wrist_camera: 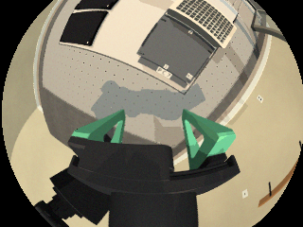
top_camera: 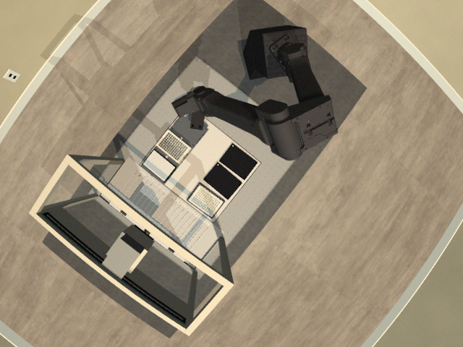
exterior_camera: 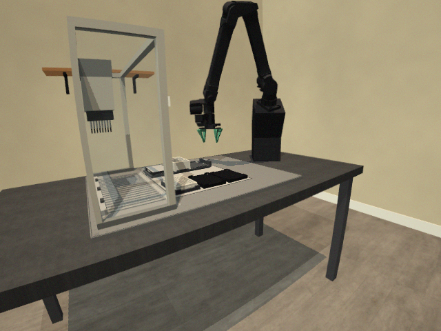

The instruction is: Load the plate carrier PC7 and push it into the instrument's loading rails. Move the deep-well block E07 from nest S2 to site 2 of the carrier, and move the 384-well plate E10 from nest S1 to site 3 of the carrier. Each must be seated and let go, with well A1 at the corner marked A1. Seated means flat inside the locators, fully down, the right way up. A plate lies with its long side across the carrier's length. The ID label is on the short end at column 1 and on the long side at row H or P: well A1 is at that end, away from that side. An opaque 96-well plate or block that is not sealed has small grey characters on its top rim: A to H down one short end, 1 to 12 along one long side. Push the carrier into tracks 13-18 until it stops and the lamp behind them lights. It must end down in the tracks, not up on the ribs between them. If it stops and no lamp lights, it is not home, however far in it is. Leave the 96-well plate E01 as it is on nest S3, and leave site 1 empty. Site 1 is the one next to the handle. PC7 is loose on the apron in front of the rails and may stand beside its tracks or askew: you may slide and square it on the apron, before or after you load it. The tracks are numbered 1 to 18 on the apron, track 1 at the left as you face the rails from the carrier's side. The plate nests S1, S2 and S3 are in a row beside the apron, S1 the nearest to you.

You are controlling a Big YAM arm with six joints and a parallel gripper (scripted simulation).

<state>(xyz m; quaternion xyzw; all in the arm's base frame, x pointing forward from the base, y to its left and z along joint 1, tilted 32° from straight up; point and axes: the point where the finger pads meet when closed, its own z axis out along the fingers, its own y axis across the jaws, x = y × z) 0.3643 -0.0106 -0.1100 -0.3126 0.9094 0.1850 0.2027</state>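
Note:
The carrier PC7 [top_camera: 170, 147] lies on the apron in front of the rails [top_camera: 164, 209]. The deep-well block E07 [top_camera: 171, 145] sits on its middle site. The 384-well plate E10 [top_camera: 159, 165] sits on the site nearest the rails. The site by the handle [top_camera: 187, 126] is bare and grey. My gripper [exterior_camera: 209, 135] hangs high above the handle end, open and empty. In the wrist view, the green fingers stand apart with nothing between them, and the bare site [wrist_camera: 177, 51] and the block [wrist_camera: 204, 15] lie far below.
Nests S1 [top_camera: 238, 160] and S2 [top_camera: 223, 180] are bare black pads. The 96-well plate E01 [top_camera: 205, 199] sits on nest S3. The instrument's tall frame [exterior_camera: 117, 117] with its pipetting head [exterior_camera: 98, 96] stands over the rails. The arm's base block [exterior_camera: 267, 129] is at the table's back.

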